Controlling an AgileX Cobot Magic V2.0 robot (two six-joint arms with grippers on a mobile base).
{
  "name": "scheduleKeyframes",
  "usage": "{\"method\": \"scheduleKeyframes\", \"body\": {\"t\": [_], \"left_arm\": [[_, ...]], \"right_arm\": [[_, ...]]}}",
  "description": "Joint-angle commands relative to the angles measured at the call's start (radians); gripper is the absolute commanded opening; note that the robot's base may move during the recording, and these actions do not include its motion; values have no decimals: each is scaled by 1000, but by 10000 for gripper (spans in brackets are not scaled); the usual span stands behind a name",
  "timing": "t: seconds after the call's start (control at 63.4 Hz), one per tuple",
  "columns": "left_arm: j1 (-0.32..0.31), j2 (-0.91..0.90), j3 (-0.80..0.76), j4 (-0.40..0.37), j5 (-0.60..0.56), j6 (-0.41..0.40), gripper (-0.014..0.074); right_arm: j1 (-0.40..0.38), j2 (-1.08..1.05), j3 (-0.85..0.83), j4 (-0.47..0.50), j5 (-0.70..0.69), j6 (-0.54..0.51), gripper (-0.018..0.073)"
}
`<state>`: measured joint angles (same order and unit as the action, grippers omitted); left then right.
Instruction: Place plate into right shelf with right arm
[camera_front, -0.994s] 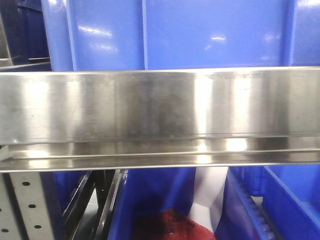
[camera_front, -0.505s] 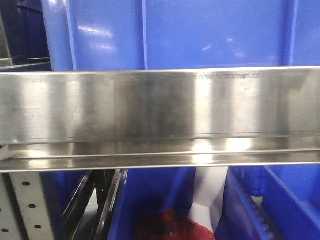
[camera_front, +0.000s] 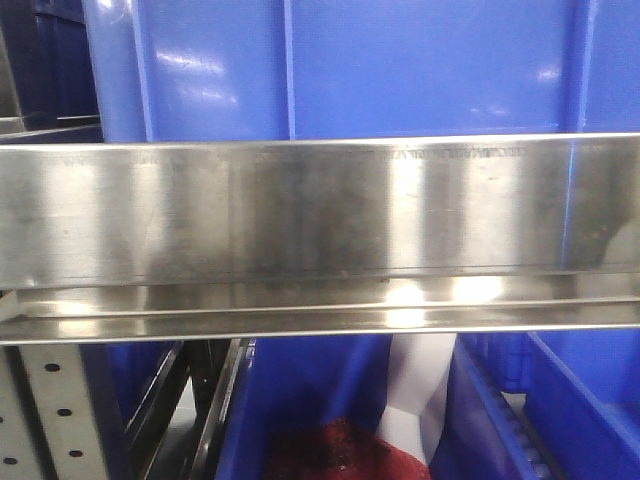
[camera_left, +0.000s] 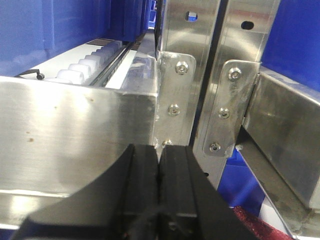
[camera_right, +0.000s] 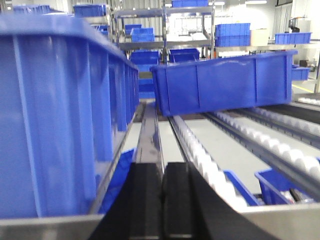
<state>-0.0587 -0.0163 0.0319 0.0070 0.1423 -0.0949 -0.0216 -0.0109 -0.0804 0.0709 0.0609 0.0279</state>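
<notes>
Front view: close on the right shelf (camera_front: 320, 215), brushed steel rail across the whole frame w/ a thinner lip under it. Blue bin (camera_front: 350, 65) sits on top of the rail. Below it: perforated grey upright (camera_front: 50, 415) at bottom left, another blue bin at bottom right, red mesh-like thing (camera_front: 340, 455) at the bottom edge, white strip (camera_front: 420, 385) behind it. Plate not visible in any view, so can't say where it is.

Left wrist view: left gripper (camera_left: 159, 200) fingers pressed together, nothing between them; just in front is a steel rail end w/ screwed brackets (camera_left: 172, 92) and white rollers (camera_left: 85, 62) running back at upper left.

Right wrist view: right gripper (camera_right: 162, 205) clenched too, pads touching, no plate in it. It's at shelf level; big blue bin (camera_right: 60, 115) along the left, tilted blue bin (camera_right: 225, 82) across the lanes ahead, roller tracks (camera_right: 205, 160) to the right, small blue bins low at the right edge.
</notes>
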Motion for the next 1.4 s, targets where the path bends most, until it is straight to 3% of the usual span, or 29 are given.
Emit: {"method": "scheduleKeyframes", "body": {"t": [0.0, 0.379, 1.389], "left_arm": [[-2, -6, 9, 0, -90, -6, -47], [-2, -6, 9, 0, -90, -6, -47], [-2, -6, 9, 0, -90, -6, -47]], "right_arm": [[1, -2, -9, -9, -94, 2, 56], [52, -13, 103, 17, -120, 2, 56], [52, -13, 102, -30, -30, 29, 56]]}}
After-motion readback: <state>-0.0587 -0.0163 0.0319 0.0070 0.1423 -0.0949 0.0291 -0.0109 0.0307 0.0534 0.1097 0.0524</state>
